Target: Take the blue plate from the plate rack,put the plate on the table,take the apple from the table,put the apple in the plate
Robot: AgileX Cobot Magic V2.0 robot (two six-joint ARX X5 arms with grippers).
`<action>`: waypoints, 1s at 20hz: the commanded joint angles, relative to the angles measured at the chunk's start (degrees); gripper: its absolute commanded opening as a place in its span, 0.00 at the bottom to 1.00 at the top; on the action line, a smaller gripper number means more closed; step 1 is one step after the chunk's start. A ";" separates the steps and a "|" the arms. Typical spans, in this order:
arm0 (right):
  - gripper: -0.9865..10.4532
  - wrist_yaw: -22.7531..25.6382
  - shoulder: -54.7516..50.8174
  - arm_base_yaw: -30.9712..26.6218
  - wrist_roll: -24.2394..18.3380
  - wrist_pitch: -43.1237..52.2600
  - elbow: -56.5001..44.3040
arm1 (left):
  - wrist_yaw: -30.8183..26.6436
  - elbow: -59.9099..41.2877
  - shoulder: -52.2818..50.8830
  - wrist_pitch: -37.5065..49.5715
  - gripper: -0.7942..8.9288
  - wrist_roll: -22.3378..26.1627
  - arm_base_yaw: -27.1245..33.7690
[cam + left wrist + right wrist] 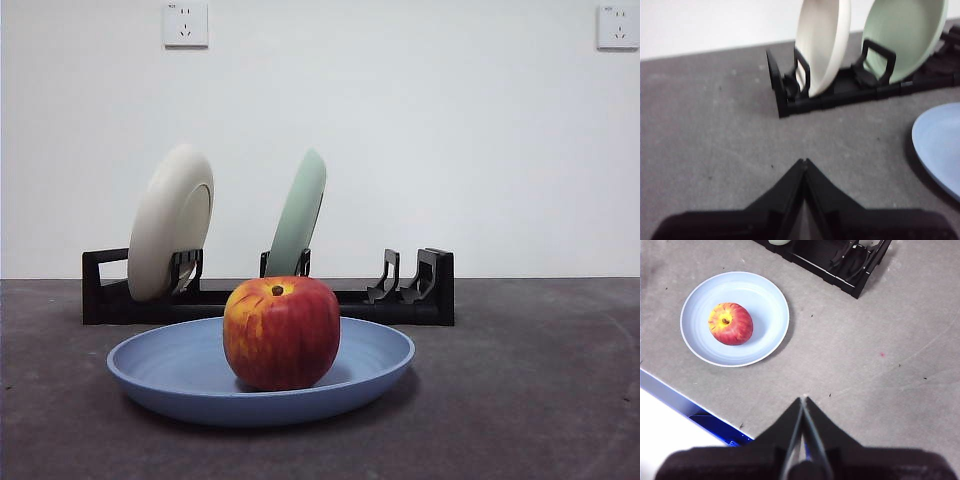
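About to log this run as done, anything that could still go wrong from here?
Little, I think. The apple sits near the centre of the blue plate, but a knock could roll it toward the rim. The cream plate and green plate lean in the rack; a bump there might tip them. Both grippers are shut and clear.

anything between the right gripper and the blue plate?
Nothing: in the right wrist view, only bare table lies between the right gripper, jaws shut, and the blue plate, which holds the apple.
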 commanded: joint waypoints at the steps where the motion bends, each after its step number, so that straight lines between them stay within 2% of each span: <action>1: 0.09 0.17 -0.02 0.02 -0.20 -0.98 -0.07 | 0.31 -0.61 -1.70 0.90 0.08 -0.70 0.17; 6: 0.09 0.24 -0.04 0.00 -0.20 -1.01 -0.07 | 0.31 -0.61 -3.91 1.31 0.08 -0.70 0.17; 19: 0.09 0.35 -0.04 0.02 -0.20 -0.98 -0.07 | 0.31 -0.59 -0.83 1.33 0.08 -0.70 0.17; 20: 0.09 1.95 -0.24 -0.17 -1.40 -0.46 -0.07 | 0.31 -0.59 -0.63 1.33 0.08 -0.70 0.17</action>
